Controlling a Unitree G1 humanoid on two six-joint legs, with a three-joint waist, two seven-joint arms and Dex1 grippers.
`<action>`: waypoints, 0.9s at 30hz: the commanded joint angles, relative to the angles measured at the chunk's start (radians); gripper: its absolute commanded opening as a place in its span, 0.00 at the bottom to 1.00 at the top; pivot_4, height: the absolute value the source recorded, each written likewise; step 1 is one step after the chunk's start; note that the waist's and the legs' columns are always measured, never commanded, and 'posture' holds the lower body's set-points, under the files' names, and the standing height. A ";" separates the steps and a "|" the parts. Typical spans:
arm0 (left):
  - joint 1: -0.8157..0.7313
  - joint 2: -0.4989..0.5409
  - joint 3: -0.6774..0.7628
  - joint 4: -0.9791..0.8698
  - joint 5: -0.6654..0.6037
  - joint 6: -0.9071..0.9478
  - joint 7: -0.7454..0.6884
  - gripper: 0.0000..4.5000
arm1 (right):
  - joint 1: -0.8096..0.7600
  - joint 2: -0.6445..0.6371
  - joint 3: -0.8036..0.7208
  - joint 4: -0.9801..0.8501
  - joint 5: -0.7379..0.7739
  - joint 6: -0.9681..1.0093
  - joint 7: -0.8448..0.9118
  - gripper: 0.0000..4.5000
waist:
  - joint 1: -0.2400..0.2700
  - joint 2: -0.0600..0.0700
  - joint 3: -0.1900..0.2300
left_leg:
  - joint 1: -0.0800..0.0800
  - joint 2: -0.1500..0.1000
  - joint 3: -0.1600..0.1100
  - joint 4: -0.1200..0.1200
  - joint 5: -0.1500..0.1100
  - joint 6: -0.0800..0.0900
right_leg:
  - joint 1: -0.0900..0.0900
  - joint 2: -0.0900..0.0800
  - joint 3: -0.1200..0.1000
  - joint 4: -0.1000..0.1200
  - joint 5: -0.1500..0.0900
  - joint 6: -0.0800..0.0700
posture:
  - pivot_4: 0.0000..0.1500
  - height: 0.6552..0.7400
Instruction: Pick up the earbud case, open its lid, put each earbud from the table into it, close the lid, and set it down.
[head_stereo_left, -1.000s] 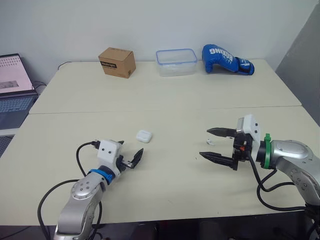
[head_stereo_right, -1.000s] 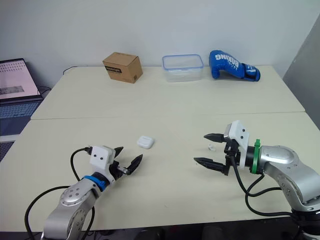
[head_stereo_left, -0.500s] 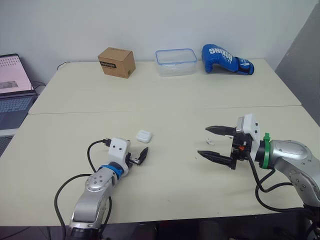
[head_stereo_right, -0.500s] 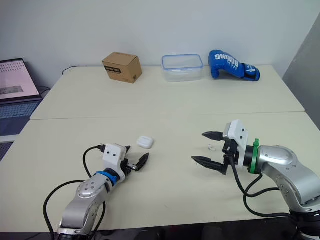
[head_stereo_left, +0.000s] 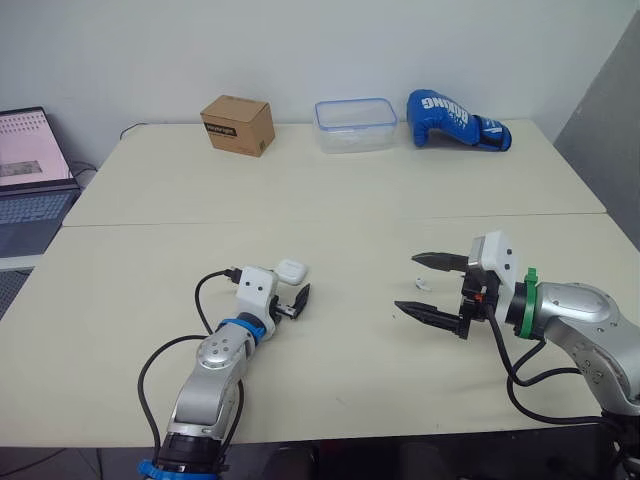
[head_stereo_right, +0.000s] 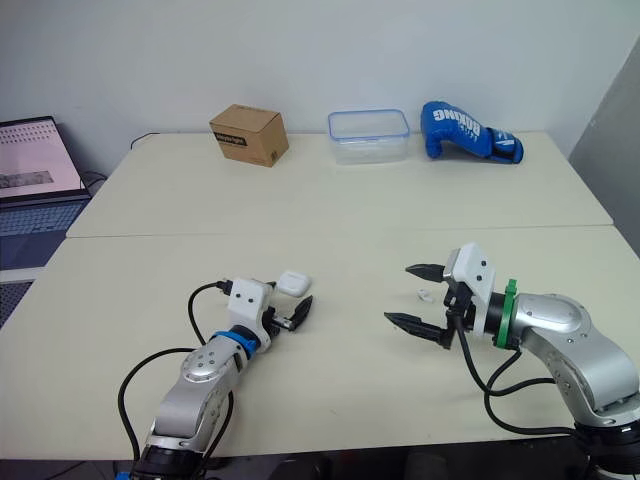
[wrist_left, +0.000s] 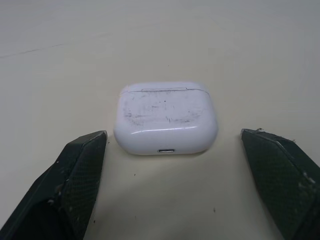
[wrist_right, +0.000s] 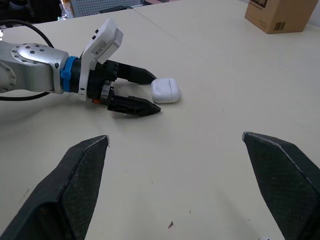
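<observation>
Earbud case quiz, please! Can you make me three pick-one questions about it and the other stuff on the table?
1. Where is the earbud case?
A. On a shelf.
B. On the table, at the tips of the left gripper and its fingers.
C. In a drawer.

2. What colour is the boxing glove?
A. Red.
B. Green.
C. Blue.

3. How is the case's lid?
A. Shut.
B. Wide open.
C. Taken off.

Answers:
1. B: the left wrist view shows it lying on the table with an open finger to each side, neither touching it.
2. C: it is bright blue, at the far edge of the table.
3. A: only a thin seam runs across the white case, with no gap.
</observation>
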 joint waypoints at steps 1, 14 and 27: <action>-0.010 -0.006 -0.012 0.035 0.024 -0.012 0.013 1.00 | 0.007 0.001 -0.016 -0.002 -0.011 -0.025 0.001 1.00 | 0.000 0.000 0.000 | 0.000 0.000 0.000 0.000 0.000 0.000 | 0.000 0.000 0.000 0.000 0.000 0.000 | 1.00 0.89; -0.027 -0.027 -0.013 0.065 0.032 -0.027 0.022 0.80 | 0.015 0.003 -0.020 0.001 -0.026 -0.024 0.003 1.00 | 0.001 0.001 -0.001 | 0.000 0.000 0.000 0.000 0.000 0.000 | 0.000 0.000 0.000 0.000 0.000 0.000 | 1.00 0.89; -0.016 -0.012 -0.029 0.071 0.056 -0.047 0.006 0.62 | 0.012 -0.002 -0.024 -0.013 -0.016 -0.005 0.002 1.00 | 0.005 0.001 -0.001 | 0.000 0.000 0.000 0.000 0.000 0.000 | 0.000 0.000 0.000 0.000 0.000 0.000 | 1.00 0.89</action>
